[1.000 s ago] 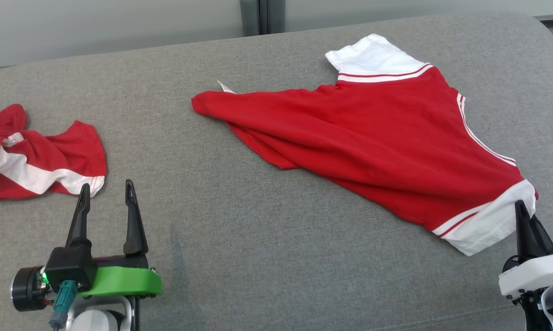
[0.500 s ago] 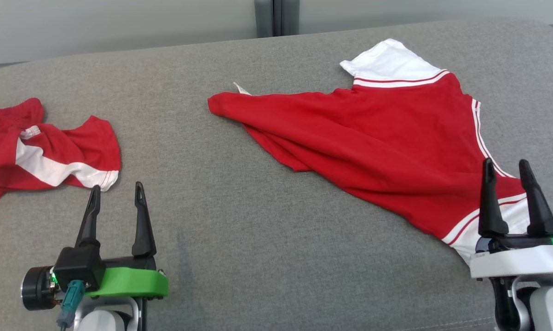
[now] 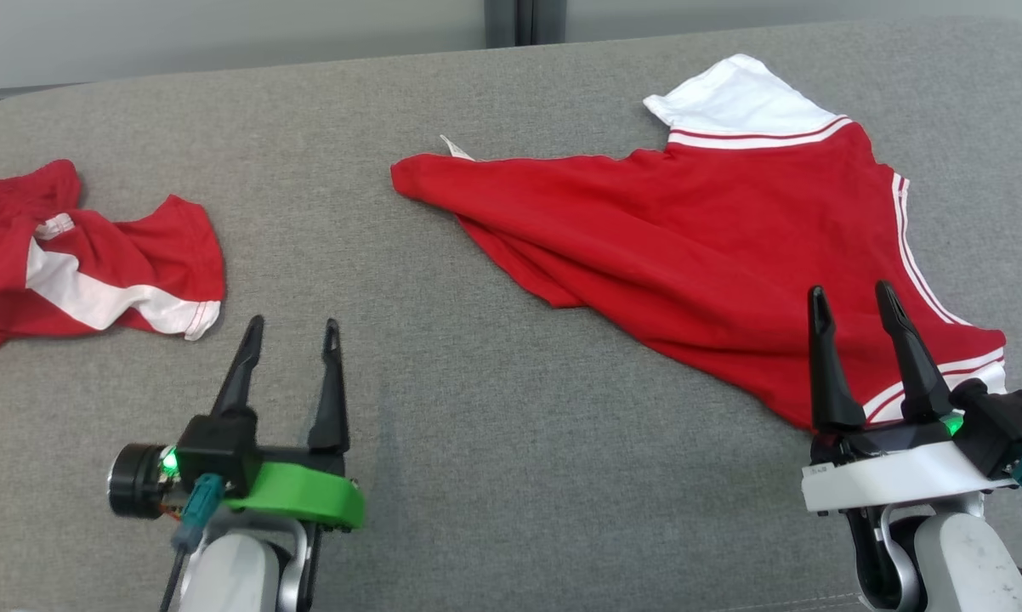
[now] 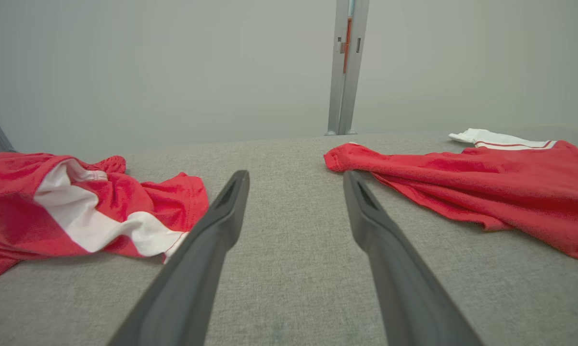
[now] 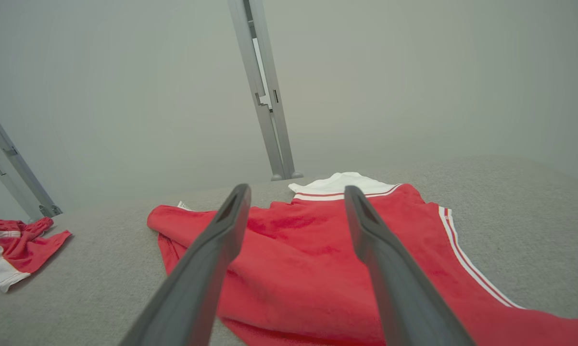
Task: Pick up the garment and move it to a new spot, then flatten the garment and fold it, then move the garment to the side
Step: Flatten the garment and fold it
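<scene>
Head view: the red-and-white cloth garment (image 3: 715, 246) lies skewed; left tool (image 3: 292, 327) and right tool (image 3: 853, 293) stand wide, empty. Flattening seems next: grip its corners.

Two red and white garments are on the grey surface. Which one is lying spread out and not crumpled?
The garment on the robot's right, near the right gripper; the other garment, at the left, is bunched up.
</scene>
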Available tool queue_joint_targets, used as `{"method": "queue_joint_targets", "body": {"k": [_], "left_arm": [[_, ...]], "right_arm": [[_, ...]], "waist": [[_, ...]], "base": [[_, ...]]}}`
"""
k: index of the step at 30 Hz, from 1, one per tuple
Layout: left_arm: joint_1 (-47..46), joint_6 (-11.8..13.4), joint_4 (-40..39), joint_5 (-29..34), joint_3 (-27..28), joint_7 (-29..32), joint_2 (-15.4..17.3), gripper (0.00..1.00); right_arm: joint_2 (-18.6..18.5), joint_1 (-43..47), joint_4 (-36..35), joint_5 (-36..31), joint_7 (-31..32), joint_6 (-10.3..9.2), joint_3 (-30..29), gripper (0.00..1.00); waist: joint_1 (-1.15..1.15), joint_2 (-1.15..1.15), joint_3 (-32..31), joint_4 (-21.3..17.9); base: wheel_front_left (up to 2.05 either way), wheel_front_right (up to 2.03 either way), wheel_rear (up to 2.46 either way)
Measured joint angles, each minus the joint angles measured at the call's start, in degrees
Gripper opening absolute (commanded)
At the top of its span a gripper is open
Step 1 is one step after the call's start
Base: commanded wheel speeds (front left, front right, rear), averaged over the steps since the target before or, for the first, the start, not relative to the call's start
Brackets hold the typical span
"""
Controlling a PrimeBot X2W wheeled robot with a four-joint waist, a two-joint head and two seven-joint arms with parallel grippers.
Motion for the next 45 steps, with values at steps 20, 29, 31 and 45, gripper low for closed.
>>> {"method": "queue_joint_targets", "body": {"k": [20,29,31,45], "left_arm": [[-22.4,-5.1,33.5,-4.2,-19.8,0.0,-0.1,1.00],[-29.0,-5.4,37.2,-11.1,-26.8,-0.1,-0.1,1.00],[-30.0,-5.4,37.2,-12.4,-27.4,-0.1,-0.1,1.00],[-32.3,-3.3,33.5,-17.3,-23.6,0.0,-0.1,0.00]], "right_arm": [[0.1,-5.5,1.5,1.7,0.0,0.00,1.7,1.00],[0.2,-6.6,2.0,2.5,0.0,0.00,1.8,1.00],[0.2,-6.9,2.1,2.5,0.0,0.00,2.1,1.00],[-0.1,-7.1,3.3,2.0,0.0,0.00,1.8,1.00]], "waist": [[0.00,0.00,5.6,-8.3],[0.00,0.00,8.6,-11.7],[0.00,0.00,8.9,-12.2],[0.00,0.00,8.7,-11.8]], "base": [[0.00,0.00,0.00],[0.00,0.00,0.00],[0.00,0.00,0.00],[0.00,0.00,0.00]]}}
